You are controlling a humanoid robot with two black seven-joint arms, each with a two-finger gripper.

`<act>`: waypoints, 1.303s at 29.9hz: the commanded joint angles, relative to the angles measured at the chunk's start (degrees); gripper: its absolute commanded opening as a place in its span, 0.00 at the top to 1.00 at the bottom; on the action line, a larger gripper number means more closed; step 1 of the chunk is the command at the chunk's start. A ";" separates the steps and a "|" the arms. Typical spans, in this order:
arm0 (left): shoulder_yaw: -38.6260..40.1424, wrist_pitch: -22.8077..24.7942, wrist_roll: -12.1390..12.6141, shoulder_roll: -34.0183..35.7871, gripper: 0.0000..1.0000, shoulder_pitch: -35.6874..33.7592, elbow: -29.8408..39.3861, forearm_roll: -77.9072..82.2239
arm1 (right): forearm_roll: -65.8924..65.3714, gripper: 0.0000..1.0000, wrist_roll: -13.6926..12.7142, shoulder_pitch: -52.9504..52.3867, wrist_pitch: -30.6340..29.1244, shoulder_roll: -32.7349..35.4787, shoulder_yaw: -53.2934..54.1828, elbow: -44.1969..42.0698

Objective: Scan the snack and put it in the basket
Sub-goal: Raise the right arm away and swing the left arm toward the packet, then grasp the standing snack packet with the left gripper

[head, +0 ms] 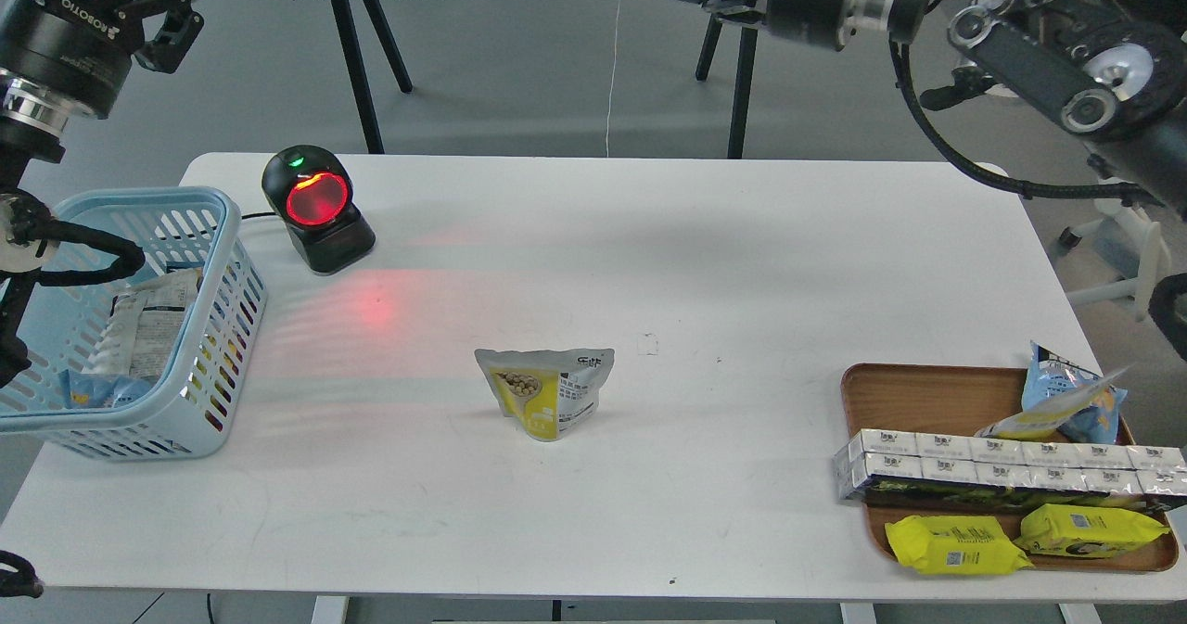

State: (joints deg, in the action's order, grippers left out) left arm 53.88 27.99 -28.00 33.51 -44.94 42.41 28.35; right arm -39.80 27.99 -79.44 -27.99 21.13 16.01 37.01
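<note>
Centre frame, the snack (pixel 547 390) stands free on the table (pixel 649 262), both arms high. My left gripper (pixel 167 21), upper left, looks open; my right gripper's fingers I cannot tell. A clumsy pinch could topple the pouch before the scanner (pixel 317 207) and basket (pixel 218 276).

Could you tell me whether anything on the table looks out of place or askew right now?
Only mildly. The snack stands alone mid-table, apart from the tray and the basket. On the tray, a blue-and-yellow bag leans tilted over the row of boxes. Nothing looks spilled or damaged.
</note>
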 commanded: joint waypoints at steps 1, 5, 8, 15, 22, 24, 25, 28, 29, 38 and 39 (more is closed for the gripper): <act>-2.63 0.01 0.00 -2.13 0.00 -0.76 -1.28 0.30 | 10.60 0.01 0.01 2.09 -0.01 1.80 -0.10 -1.24; -7.03 0.01 0.00 -0.12 0.00 -1.90 0.39 0.48 | 12.73 0.01 0.01 5.52 -0.01 3.48 0.34 -0.98; -8.96 0.01 0.00 3.04 0.00 -4.27 3.81 0.74 | 14.21 0.01 0.01 8.33 -0.01 3.66 1.48 -0.80; -28.98 0.01 0.00 6.57 0.00 -24.90 7.77 6.27 | 19.04 0.01 0.01 11.85 -0.01 4.27 3.77 -1.33; -45.87 0.01 0.00 -0.63 0.00 -41.18 12.95 20.49 | 33.19 0.01 0.01 16.25 -0.01 4.36 4.03 -0.98; -48.07 0.01 0.00 -2.04 0.00 -42.07 14.97 27.95 | 35.04 0.01 0.01 16.78 -0.01 4.36 4.03 -0.98; -48.87 0.01 0.00 -2.48 0.00 -42.16 16.29 31.38 | 35.40 0.01 0.01 17.13 -0.01 4.36 4.03 -1.07; -52.90 0.01 0.00 -3.54 0.00 -42.25 21.47 40.98 | 35.49 0.01 0.01 18.01 -0.01 4.27 4.12 -1.07; -54.66 0.01 0.00 -3.54 0.00 -42.25 22.79 42.83 | 35.49 0.01 0.01 18.10 -0.01 4.27 4.12 -1.15; -63.10 0.01 0.00 -0.20 0.00 -42.33 32.64 46.97 | 35.93 0.01 0.01 19.24 -0.01 5.33 4.47 -1.24; -64.50 0.01 0.00 0.15 0.00 -42.33 33.60 48.02 | 35.93 0.01 0.01 19.50 -0.01 5.33 4.56 -1.24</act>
State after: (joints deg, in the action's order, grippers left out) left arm -7.61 27.98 -28.01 32.42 -87.33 73.31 74.44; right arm -3.95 28.00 -60.55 -28.00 26.36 20.47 35.68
